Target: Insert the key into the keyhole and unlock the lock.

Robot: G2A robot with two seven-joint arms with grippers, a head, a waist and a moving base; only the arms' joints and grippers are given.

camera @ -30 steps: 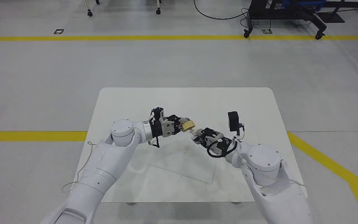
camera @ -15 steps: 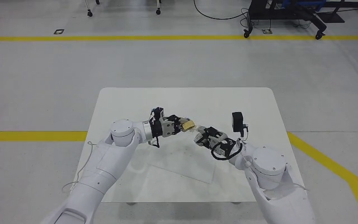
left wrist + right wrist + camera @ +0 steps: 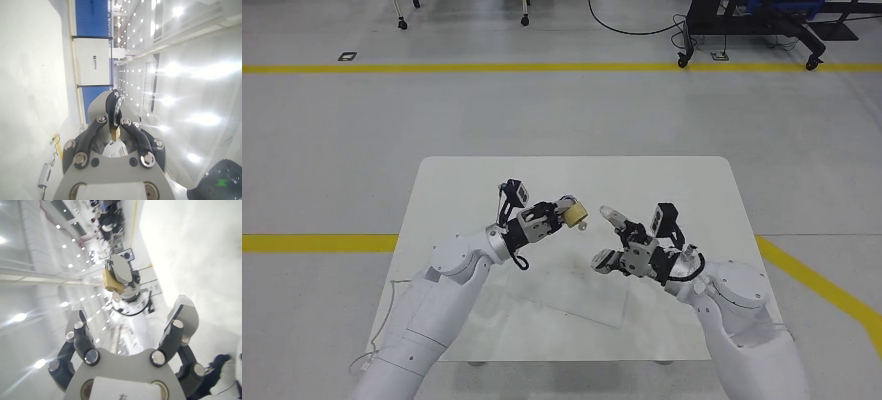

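My left gripper [image 3: 560, 214] is shut on a brass padlock [image 3: 574, 211], held in the air over the middle of the white table [image 3: 682, 180]. In the left wrist view the padlock [image 3: 115, 133] sits between the fingers, its silver shackle [image 3: 118, 105] pointing away from the wrist. A silver key [image 3: 117, 297] sticks out of the underside of the padlock [image 3: 112, 282]. My right gripper [image 3: 606, 238] is open a short way to the right of the lock, facing it, with nothing between its fingers [image 3: 184, 306].
A clear flat sheet [image 3: 572, 295] lies on the table's near half, under both arms. Yellow floor lines run past the table's sides and far behind it. Wheeled equipment stands on the floor at the far back.
My right gripper has opened and drawn back to the right, leaving the key in the padlock. My left arm has lifted the padlock slightly up and away.
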